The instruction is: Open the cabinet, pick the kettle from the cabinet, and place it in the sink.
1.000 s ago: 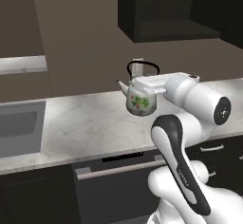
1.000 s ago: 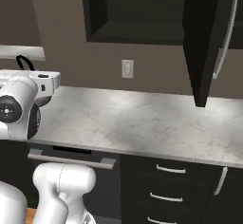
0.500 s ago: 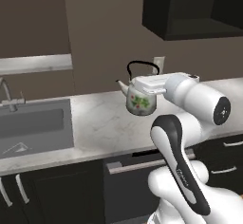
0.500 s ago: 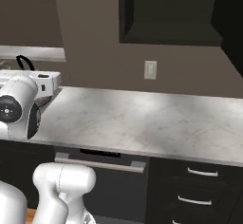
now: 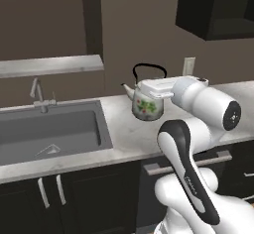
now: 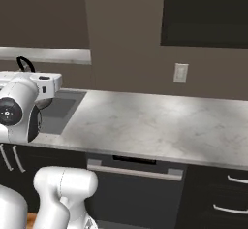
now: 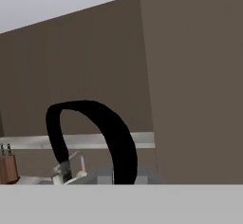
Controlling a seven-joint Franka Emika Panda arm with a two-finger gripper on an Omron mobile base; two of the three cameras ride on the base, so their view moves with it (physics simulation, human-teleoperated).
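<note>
White kettle [image 5: 148, 102] hangs clenched in the claw [image 5: 158, 90], above the surface [image 5: 130, 135]. Sink [image 5: 49, 129] edge lies left, with open air between. Hand view adds a knife block [image 7: 7, 167].

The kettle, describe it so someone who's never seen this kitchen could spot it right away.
Find the white marble counter with the grey sink. Just right of the basin, above the counter, the kettle hangs at the white arm's hand: small, white, green leaf pattern, thin black arched handle.

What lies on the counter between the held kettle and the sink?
Nothing: in the left base view, bare marble counter separates the kettle from the sink.
</note>
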